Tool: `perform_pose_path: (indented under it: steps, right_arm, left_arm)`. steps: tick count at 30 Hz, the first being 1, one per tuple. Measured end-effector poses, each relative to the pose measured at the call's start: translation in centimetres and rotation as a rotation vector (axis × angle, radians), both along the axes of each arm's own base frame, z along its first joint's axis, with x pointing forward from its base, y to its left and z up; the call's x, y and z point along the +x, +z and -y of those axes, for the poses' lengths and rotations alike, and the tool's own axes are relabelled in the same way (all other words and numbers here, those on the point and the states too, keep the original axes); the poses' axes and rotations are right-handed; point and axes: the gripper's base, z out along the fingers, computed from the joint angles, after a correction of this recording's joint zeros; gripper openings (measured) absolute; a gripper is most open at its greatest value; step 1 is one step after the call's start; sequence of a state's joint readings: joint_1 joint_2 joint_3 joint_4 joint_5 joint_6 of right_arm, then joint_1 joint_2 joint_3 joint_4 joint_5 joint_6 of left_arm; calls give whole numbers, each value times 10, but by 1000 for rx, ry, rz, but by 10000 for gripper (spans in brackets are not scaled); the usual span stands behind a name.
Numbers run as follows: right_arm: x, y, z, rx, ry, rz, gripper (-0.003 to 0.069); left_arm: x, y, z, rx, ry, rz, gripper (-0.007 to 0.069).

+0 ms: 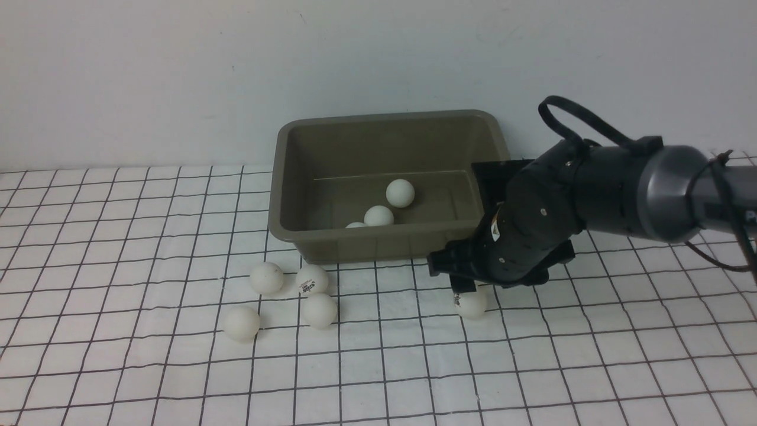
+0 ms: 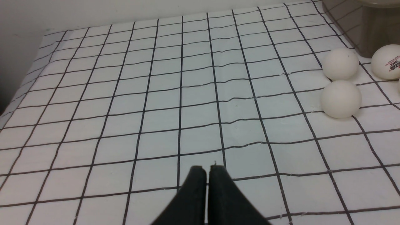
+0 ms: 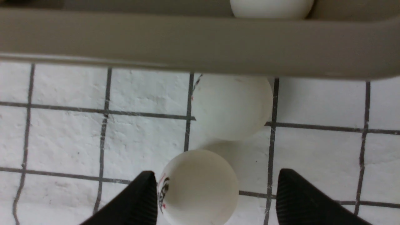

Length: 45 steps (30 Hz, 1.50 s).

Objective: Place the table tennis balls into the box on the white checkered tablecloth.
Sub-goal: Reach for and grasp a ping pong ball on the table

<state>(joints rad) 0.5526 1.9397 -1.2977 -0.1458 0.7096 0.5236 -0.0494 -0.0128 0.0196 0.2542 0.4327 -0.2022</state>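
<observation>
Cloth [image 1: 378, 378]: white with a black grid, spread under the box [image 1: 387, 116].
Loose balls [image 1: 319, 310]: four, clustered just off the box's front left corner.
Box: olive-grey tub, at least four balls [image 1: 400, 193] inside.
Right gripper [image 3: 215, 174]: at the box's front right corner, jaws spread wide; printed ball [image 3: 198, 187] on the cloth between them; plain ball [image 3: 231, 107] just beside the box wall.
Left gripper [image 2: 207, 168]: pressed closed, empty, over cloth well left of the box.
</observation>
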Motion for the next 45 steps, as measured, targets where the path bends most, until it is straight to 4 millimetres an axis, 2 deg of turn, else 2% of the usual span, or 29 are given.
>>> perform_pose_path:
  steps: [8,19,24,26,30,34,38,40,43,45]
  right_arm:
    - [2,-17,-3,-3,5,-35,461]
    - [5,-21,-6,21,26,-9,461]
    - [5,-32,-7,9,24,-34,458]
    - [6,-33,-7,7,24,-37,441]
    - [5,-34,-7,7,23,-39,358]
    - [4,-34,-7,-4,30,-49,358]
    - [-4,-27,-10,-36,72,-67,358]
    - [-9,-14,-15,-36,102,-48,358]
    - [-18,9,-20,-16,131,-5,358]
    - [-28,36,-24,18,154,51,358]
  left_arm:
    - [0,0,0,0,0,0,-4]
    - [0,0,0,0,0,0,-4]
    - [0,0,0,0,0,0,-4]
    - [0,0,0,0,0,0,-4]
    - [0,0,0,0,0,0,-4]
    - [0,0,0,0,0,0,-4]
    - [0,0,0,0,0,0,-4]
    - [0,0,0,0,0,0,-4]
    - [0,0,0,0,0,0,-4]
    - [0,0,0,0,0,0,-4]
